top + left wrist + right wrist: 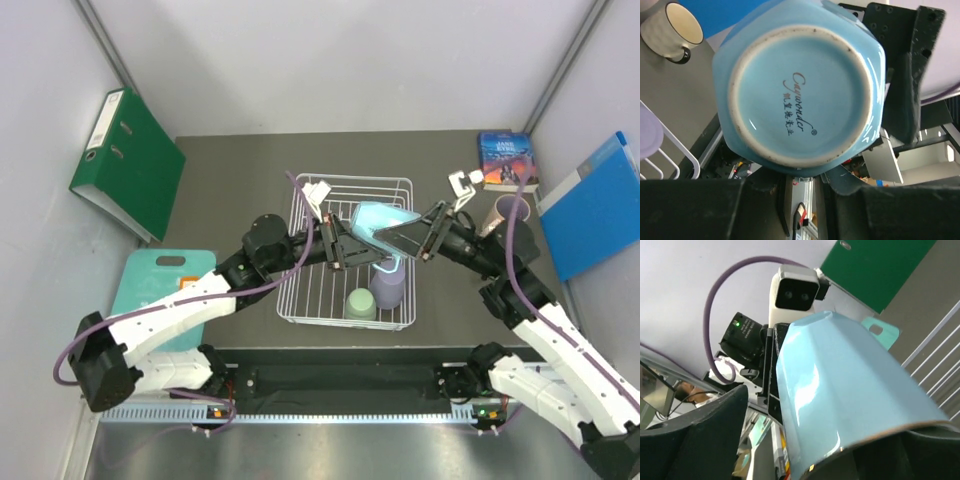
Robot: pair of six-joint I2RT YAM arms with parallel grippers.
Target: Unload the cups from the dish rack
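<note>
Top external: left tool (355, 240) holds light blue cup (388, 217) above rack (360, 180).

The light blue glazed ceramic mug (799, 95) has a paler unglazed foot ring and dark script printed on its base. At the centre of the overhead view are a white wire dish rack (312, 292), a sage green mug (361, 304) and a lavender mug (388, 285). At upper left is a green cardboard binder (128, 165).

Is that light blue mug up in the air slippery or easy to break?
Probably slippery: the light blue cup shows bright glossy reflections. Likely rigid and breakable: its base looks like glazed ceramic with a bare foot ring, so a drop onto the dish rack could chip it.
</note>
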